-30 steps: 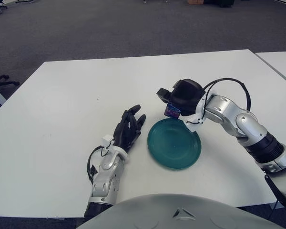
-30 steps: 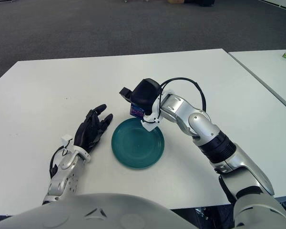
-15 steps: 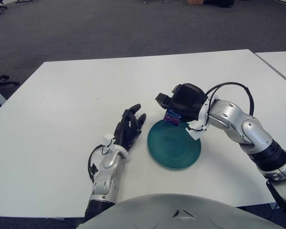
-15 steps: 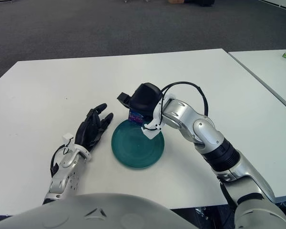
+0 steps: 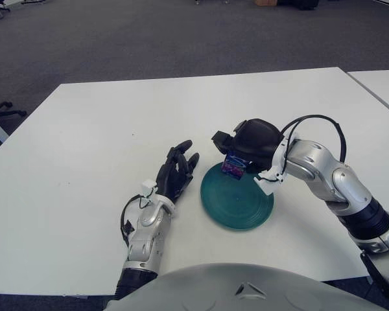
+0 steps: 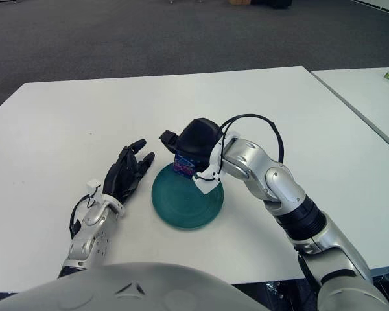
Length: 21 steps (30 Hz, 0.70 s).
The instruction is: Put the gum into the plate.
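**Gum held over the plate's far rim**

The gum [image 5: 234,166] sits clamped in my right robot hand [image 5: 245,144], just above the far edge of the green plate [image 5: 237,202]. My left robot hand [image 5: 176,172] shows just left of the plate, fingers relaxed. Both are over a white table [image 5: 84,149], with grey carpet [image 5: 149,32] beyond and a second white table [image 6: 369,91] to my right.

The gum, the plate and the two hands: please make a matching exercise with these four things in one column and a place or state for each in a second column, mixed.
1. gum
2. plate
3. left hand
4. right hand

a. fingers spread, left of the plate
b. teal, on the white table
c. held over the plate's far rim
d. closed around the gum

Pairs: 1-c, 2-b, 3-a, 4-d
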Each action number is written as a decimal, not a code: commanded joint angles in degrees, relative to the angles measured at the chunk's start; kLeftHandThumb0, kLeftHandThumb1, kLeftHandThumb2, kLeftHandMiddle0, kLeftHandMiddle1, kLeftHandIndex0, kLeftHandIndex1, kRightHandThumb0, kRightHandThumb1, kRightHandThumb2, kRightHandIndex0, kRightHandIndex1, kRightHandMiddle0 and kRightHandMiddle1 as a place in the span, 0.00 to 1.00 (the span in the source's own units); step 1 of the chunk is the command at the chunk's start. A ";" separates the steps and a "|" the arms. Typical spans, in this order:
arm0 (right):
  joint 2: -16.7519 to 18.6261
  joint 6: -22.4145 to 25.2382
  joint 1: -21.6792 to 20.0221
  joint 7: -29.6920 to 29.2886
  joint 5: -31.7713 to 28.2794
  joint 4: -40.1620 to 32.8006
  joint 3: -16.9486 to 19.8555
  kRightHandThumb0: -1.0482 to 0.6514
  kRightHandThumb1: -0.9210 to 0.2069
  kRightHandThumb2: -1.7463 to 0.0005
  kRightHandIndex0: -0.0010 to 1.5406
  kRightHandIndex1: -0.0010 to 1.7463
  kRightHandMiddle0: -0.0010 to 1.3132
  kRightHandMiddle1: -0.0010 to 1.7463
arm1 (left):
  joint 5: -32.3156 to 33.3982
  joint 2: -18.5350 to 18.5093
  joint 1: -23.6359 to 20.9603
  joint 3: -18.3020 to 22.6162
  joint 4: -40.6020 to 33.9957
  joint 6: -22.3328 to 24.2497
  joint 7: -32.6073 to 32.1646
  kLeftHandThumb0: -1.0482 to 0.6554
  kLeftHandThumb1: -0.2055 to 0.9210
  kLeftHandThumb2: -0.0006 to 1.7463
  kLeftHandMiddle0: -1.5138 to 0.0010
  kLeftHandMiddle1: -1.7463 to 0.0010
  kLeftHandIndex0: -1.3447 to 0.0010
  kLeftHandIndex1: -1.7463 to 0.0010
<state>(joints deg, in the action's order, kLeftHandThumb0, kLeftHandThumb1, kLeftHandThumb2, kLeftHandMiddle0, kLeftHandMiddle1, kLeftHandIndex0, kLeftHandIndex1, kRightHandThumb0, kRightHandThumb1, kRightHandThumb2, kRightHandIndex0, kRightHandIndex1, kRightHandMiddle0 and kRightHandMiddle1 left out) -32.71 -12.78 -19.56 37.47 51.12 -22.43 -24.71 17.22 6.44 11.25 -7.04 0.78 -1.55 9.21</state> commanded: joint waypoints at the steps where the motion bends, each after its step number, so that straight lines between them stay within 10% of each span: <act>1: 1.11 1.68 0.57 0.76 -2.21 -0.12 1.43 0.38 0.31 0.44 0.41 1.00 0.32 1.00 | -0.52 1.77 -1.07 0.40 1.09 -0.15 -0.92 0.11 1.00 0.52 0.67 0.96 1.00 0.55; 11: 0.61 1.89 2.91 -0.14 -0.17 -2.29 1.49 0.38 0.28 0.46 0.40 1.00 0.30 1.00 | -0.59 1.85 -1.13 0.21 1.22 -0.29 -1.10 0.11 1.00 0.52 0.67 0.96 1.00 0.55; 18: 1.17 2.59 3.51 0.15 2.97 -1.81 0.82 0.40 0.06 0.65 0.34 1.00 0.18 1.00 | -0.51 1.77 -1.19 0.21 1.10 -0.17 -1.18 0.11 1.00 0.52 0.67 0.96 1.00 0.55; 21: 1.05 3.08 3.52 1.92 3.16 -1.94 0.57 0.19 0.02 0.55 0.14 0.81 0.06 0.73 | -0.51 1.77 -1.19 0.20 1.10 -0.18 -1.19 0.11 1.00 0.52 0.67 0.96 1.00 0.55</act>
<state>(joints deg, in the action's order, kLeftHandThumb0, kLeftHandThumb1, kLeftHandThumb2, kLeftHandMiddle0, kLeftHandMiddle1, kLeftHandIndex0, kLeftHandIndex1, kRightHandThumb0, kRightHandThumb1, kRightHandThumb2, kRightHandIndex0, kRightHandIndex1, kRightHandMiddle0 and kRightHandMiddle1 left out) -31.83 -10.39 -16.16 38.05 53.59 -24.13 -24.04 17.20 6.46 10.81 -7.07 1.18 -1.66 8.74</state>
